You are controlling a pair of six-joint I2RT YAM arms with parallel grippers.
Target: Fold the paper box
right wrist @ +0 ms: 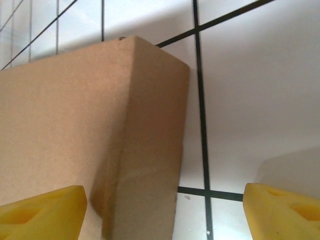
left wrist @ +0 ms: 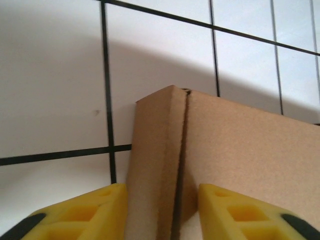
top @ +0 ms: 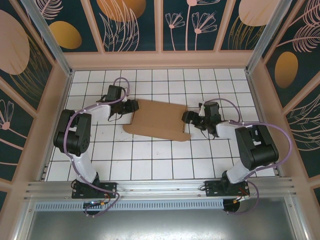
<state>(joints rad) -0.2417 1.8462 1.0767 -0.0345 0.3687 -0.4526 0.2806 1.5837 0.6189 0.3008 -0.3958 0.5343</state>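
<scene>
Setting: a white tiled table with dark grid lines, seen from above, with two robot arms reaching in from 6 o'clock.
Box: the brown paper box lies flat near the middle of the table. Its long sides run from 9 to 3 o'clock, slightly skewed.
Left gripper: the left gripper sits at the box's 9 o'clock end.
Left grip: its yellow fingers are partly open and straddle a folded side wall at a corner of the box. Whether they squeeze the cardboard cannot be told.
Right gripper: the right gripper sits at the box's 3 o'clock end.
Right grip: its fingers are spread wide. One is over the box top, the other over bare tile and clear of the cardboard. They hold nothing.
</scene>
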